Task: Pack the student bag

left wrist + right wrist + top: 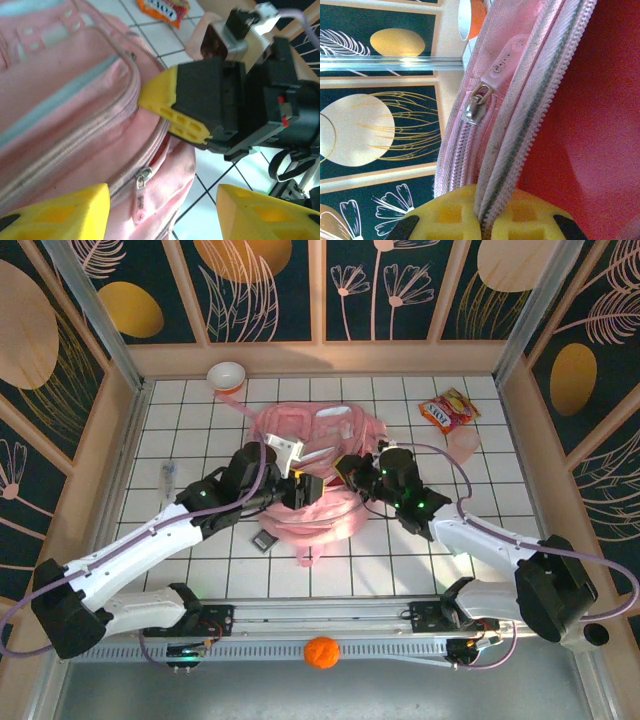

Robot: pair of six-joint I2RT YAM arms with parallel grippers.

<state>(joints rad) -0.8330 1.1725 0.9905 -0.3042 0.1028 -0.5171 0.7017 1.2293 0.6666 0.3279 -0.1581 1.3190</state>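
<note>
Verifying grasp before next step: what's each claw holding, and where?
Right claw pinches the student bag by its zipper edge. Left claw open, holding nothing.

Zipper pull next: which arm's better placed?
Likely left. The left gripper is open with the zipper pull just ahead of its fingers; the right gripper is shut on the student bag zipper edge, bracing it.

The left arm [130, 560] and right arm [500, 550] look alike: white shells on the long links and black housings at the joints. A lilac cable [300, 16] runs along each. A small green light [420, 506] glows near each wrist. The fingers [55, 212] are yellow plastic with square moulded recesses, mounted on a black block [220, 100] that carries small red marks [282, 107].
</note>
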